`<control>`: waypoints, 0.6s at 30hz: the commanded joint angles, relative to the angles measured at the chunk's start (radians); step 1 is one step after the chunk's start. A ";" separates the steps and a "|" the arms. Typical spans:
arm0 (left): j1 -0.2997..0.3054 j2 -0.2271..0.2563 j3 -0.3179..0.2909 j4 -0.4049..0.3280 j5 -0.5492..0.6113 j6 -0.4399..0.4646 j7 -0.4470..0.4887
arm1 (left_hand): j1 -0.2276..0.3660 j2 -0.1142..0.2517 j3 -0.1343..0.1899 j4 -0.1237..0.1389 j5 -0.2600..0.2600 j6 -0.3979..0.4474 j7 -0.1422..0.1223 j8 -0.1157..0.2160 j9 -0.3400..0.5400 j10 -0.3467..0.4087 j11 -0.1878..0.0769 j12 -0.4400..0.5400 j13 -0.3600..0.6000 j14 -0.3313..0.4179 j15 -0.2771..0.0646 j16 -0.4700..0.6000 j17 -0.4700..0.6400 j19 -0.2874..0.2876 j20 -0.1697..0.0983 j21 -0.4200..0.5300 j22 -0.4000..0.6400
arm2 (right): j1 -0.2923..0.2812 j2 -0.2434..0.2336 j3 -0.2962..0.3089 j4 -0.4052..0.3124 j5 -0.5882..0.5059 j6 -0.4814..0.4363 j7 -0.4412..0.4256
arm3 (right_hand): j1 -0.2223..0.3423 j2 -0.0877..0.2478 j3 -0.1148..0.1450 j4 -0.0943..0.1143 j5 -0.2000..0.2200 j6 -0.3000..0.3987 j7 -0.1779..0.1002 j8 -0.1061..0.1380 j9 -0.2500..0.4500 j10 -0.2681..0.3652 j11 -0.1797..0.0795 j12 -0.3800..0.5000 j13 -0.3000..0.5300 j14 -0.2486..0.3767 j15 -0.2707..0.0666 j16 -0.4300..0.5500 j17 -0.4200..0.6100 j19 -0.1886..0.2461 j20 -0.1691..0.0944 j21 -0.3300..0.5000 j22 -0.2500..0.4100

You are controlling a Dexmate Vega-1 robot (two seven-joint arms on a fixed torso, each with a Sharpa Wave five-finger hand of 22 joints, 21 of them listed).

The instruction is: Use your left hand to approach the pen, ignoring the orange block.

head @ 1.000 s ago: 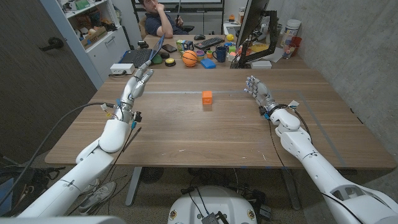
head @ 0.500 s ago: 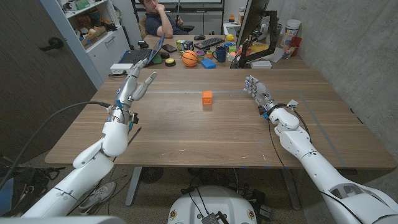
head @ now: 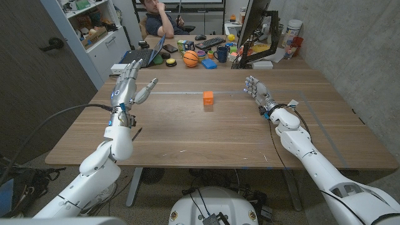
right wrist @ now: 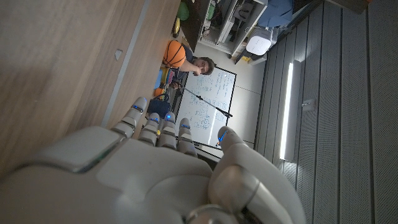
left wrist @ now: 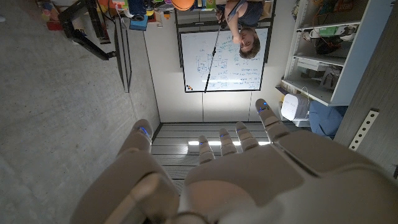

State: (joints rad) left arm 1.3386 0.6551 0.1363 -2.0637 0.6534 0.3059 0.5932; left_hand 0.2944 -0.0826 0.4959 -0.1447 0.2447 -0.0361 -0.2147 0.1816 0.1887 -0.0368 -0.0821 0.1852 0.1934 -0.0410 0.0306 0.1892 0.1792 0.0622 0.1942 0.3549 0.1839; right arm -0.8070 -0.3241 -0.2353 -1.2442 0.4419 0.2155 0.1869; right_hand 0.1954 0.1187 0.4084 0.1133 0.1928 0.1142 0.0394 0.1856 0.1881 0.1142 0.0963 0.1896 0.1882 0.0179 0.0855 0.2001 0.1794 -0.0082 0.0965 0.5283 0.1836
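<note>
left hand (head: pixel 128 84): raised above the table's far left part, fingers apart and reaching up, holding nothing
right hand (head: pixel 257 91): low over the table's right side, fingers loosely apart, nothing in it
orange block (head: pixel 207 97): on the table (head: pixel 206 134) between the two hands, well apart from both
pen: cannot tell where it is
person (head: pixel 160 15): seated behind the table
</note>
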 commanded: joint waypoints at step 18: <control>-0.008 0.003 0.096 -0.103 0.096 0.418 -0.172 | 0.069 -0.059 -0.030 -0.016 0.021 -0.169 -0.005 -0.006 0.007 -0.112 0.050 0.003 0.012 -0.050 0.062 0.005 0.009 0.034 0.025 -0.031 0.003 | -0.006 -0.002 0.002 -0.004 0.007 0.012 0.006 | -0.002 -0.011 -0.007 0.003 0.004 -0.001 0.003 0.002 0.003 0.004 -0.004 0.005 0.004 -0.002 0.006 0.007 0.003 0.006 0.009 -0.011 0.003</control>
State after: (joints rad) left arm 1.3304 0.6308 0.2098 -2.1281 0.7608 0.6002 0.5223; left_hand 0.3527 -0.1331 0.4760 -0.1639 0.2563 -0.1637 -0.2164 0.1770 0.1934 -0.1234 -0.0504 0.1856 0.1999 -0.0878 0.0774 0.1892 0.1842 0.0873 0.2147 0.3305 0.1838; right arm -0.8062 -0.3240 -0.2352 -1.2378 0.4435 0.2307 0.1936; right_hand 0.1954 0.1187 0.4043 0.1174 0.1928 0.1142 0.0394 0.1856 0.1881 0.1142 0.0963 0.1896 0.1881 0.0179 0.0855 0.2015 0.1793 -0.0026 0.1021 0.5206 0.1836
